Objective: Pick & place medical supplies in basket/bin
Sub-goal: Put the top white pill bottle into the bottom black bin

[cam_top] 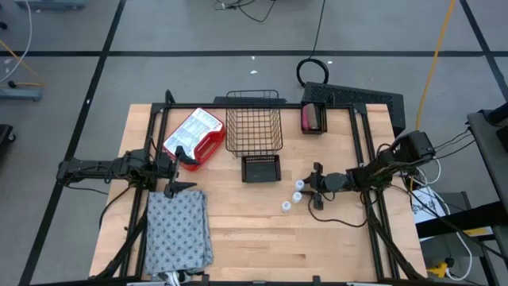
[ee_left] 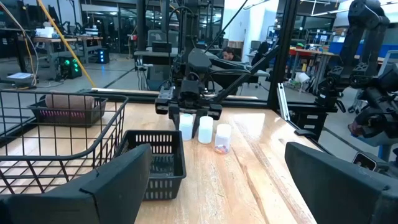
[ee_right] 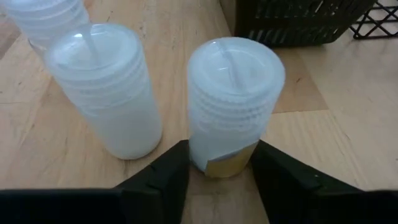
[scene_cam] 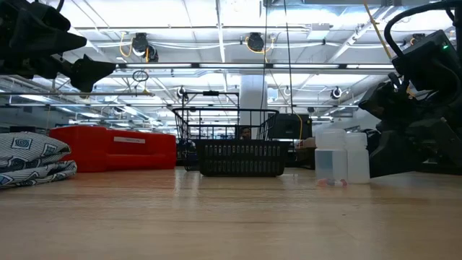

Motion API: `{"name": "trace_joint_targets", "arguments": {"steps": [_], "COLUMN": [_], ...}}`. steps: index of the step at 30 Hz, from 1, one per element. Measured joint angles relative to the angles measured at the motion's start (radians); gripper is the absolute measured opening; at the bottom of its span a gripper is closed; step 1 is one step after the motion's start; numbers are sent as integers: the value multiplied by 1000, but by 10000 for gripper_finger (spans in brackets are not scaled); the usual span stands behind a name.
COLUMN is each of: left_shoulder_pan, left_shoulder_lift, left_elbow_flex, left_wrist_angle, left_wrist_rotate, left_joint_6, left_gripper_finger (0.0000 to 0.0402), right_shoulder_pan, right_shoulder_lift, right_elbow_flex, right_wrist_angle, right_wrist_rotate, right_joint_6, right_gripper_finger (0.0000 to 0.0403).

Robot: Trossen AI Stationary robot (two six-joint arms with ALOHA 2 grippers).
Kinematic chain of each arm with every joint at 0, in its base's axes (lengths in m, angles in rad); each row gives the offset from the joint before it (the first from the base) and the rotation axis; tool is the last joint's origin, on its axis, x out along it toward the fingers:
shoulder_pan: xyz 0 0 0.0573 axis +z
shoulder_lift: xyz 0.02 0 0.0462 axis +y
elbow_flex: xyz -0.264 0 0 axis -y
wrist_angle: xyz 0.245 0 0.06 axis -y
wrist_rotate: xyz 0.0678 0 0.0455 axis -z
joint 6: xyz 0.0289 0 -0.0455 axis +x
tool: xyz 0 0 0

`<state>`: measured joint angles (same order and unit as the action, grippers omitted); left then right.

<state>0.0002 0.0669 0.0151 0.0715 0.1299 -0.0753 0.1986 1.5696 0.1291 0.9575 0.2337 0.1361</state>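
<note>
Three white round vials stand in a row on the table near its middle [cam_top: 297,195]. My right gripper [ee_right: 219,168] reaches in low from the right and is shut on the vial [cam_top: 300,184] at the far end of the row. The other two vials [ee_right: 106,87] [ee_right: 43,15] stand free beside it. The grey dotted cloth [cam_top: 178,230] lies folded at the near left. My left gripper [cam_top: 189,173] hovers open above the cloth's far edge. The wire-mesh basket [cam_top: 254,127] stands at the far middle. A pinkish block [cam_top: 312,117] lies in a small black bin at the far right. My right gripper pinches the vial's lower wall [ee_right: 198,158], just above its base, between the two fingers [ee_right: 168,168]. They come slanting down from the table's right. The vial stands upright with its base on the table.
A small black slotted bin [cam_top: 260,168] stands just near of the basket, left of the vials. A red box with a white packet [cam_top: 193,137] lies left of the basket. Bare wood [cam_top: 317,246] stretches along the near edge, right of the cloth.
</note>
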Motion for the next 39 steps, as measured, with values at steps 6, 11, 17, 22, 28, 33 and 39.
{"name": "trace_joint_targets", "arguments": {"steps": [6,11,17,22,28,33,39], "left_shoulder_pan": [0,0,0,0,0,0,0], "left_shoulder_lift": [0,0,0,0,0,0,0], "left_elbow_flex": [0,0,0,0,0,0,0], "left_wrist_angle": [0,0,0,0,0,35,186], "left_wrist_rotate": [0,0,0,0,0,0,-1], "left_joint_6": [0,0,0,0,0,-12,-8], "left_gripper_finger": [374,374,374,374,374,374,374], "right_shoulder_pan": [-1,-3,-49,-121,-152,-153,-152], "right_shoulder_lift": [-1,-14,-82,-155,-188,-187,-187], "right_elbow_flex": [0,0,0,0,0,0,0], "right_wrist_angle": [8,49,86,88,86,85,85], "right_wrist_rotate": [29,145,157,32,-31,-58,-82], "right_joint_6": [-44,-51,-119,-115,-121,-122,-122], "right_gripper_finger": [129,130,128,127,126,118,79]}}
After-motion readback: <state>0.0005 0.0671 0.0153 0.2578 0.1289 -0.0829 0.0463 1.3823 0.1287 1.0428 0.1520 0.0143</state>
